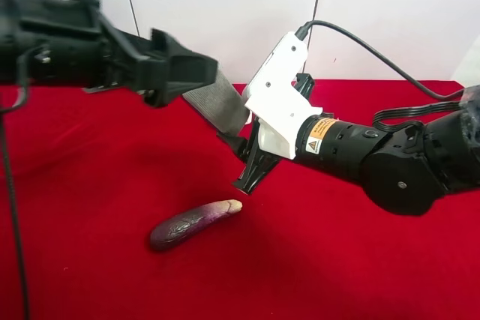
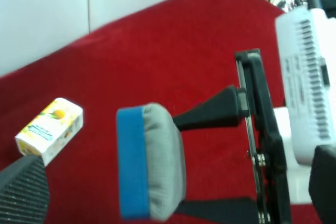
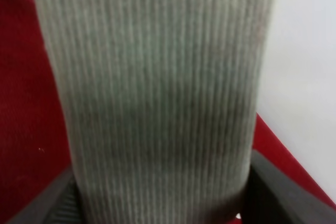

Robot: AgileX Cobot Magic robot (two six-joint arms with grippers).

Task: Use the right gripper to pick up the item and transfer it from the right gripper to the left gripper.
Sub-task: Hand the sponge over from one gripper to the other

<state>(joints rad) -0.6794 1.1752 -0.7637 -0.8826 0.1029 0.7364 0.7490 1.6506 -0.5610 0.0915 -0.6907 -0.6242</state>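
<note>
Right gripper [image 2: 177, 163] clamps the item [image 1: 217, 103] above the table [image 1: 75, 185]; left gripper [image 1: 191, 80], spread wide, faces its free end.

— How many arms hang over the red cloth [image 1: 90, 185]?
— Two, each with one gripper: the left gripper [image 1: 202, 73] and the right gripper [image 1: 244, 157].
— And the loose things?
— One grey pad [image 1: 217, 103] above the cloth; one eggplant [image 1: 191, 224] and one small box [image 2: 50, 129] on it.
</note>
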